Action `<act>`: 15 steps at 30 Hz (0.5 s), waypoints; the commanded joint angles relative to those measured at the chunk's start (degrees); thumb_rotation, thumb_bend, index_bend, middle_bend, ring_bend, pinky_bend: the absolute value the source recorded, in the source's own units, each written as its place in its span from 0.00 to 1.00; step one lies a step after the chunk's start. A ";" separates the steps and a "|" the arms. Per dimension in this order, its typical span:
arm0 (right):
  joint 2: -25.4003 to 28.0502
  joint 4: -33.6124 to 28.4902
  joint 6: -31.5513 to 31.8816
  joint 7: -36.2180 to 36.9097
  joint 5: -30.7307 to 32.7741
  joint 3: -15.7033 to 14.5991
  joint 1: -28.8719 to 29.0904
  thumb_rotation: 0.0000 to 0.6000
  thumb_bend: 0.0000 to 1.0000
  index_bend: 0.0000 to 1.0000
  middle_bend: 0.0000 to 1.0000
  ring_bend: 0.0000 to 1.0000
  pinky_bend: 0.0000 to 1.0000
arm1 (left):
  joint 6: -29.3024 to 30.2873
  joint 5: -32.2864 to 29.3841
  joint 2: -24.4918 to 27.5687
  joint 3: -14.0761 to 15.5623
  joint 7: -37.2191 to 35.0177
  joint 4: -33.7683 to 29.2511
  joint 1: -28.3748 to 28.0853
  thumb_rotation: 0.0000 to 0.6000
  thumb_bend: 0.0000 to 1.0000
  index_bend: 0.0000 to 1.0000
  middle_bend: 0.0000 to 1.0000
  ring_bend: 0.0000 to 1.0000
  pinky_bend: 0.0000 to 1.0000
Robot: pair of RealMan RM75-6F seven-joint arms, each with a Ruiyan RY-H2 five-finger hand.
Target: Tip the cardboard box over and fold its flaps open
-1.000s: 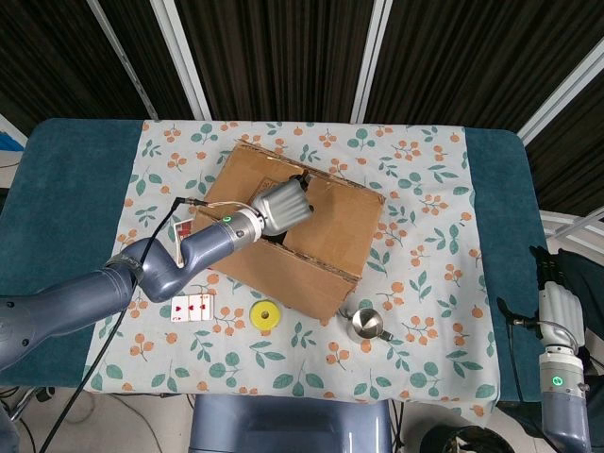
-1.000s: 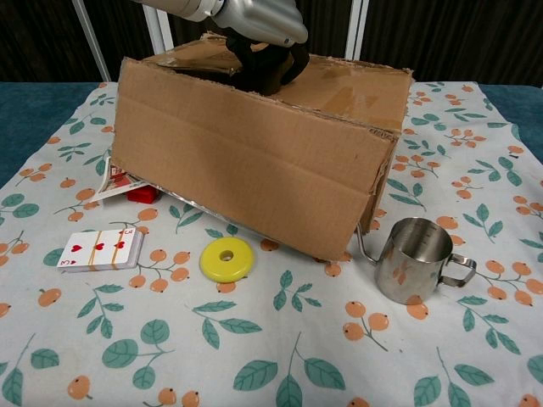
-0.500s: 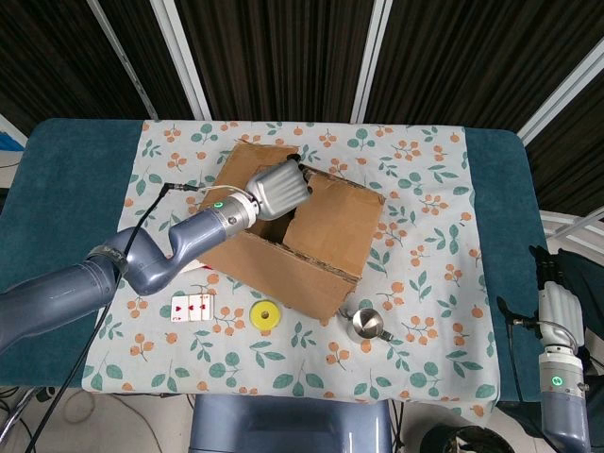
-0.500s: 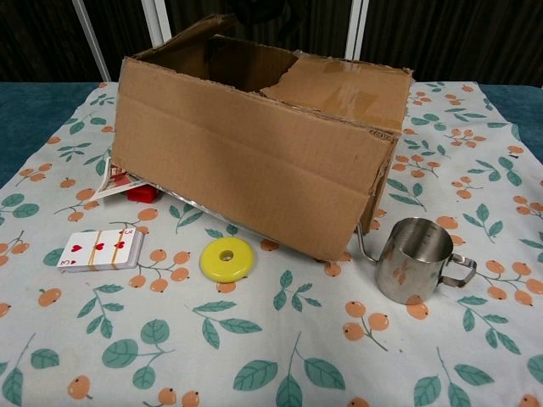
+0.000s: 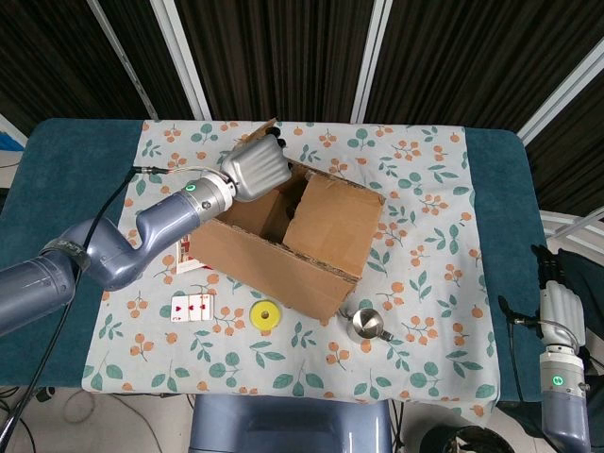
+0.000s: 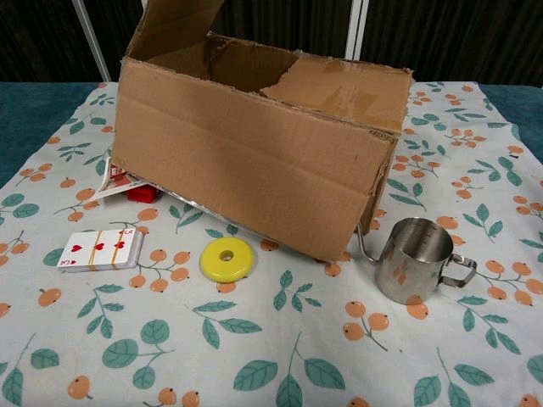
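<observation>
The cardboard box (image 5: 293, 236) stands mid-table with its opening upward, and the chest view shows its long side wall (image 6: 246, 161). My left hand (image 5: 255, 168) is at the box's far left corner, fingers hooked over the edge of the left flap (image 5: 257, 132). That flap (image 6: 174, 30) stands raised and the hand is above the chest view's frame. The right flap (image 5: 332, 219) still lies flat over the opening. My right hand (image 5: 559, 310) hangs beyond the table's right edge, fingers straight, holding nothing.
A stack of playing cards (image 6: 100, 249), a yellow disc (image 6: 226, 259) and a steel cup (image 6: 416, 259) lie in front of the box. A red card packet (image 6: 136, 192) pokes out under the box's left end. The floral cloth (image 5: 425, 189) covers the table.
My left hand has drawn back from over the opening toward the far left, lifting the left flap from flat to upright. The box interior now shows. The right hand has not moved.
</observation>
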 commanded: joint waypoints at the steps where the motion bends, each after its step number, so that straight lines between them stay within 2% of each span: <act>1: 0.10 -0.06 -0.06 0.31 0.03 0.12 -0.02 1.00 0.35 0.02 0.00 0.04 0.24 | 0.38 -1.46 2.46 0.79 1.25 -1.67 0.10 1.00 1.00 0.39 0.65 0.30 0.29; 15: 0.20 -0.30 -0.04 0.63 -0.23 0.09 -0.07 1.00 0.35 0.02 0.00 0.04 0.25 | 3.21 -8.09 11.27 6.19 6.56 -6.33 2.42 1.00 1.00 0.38 0.64 0.30 0.29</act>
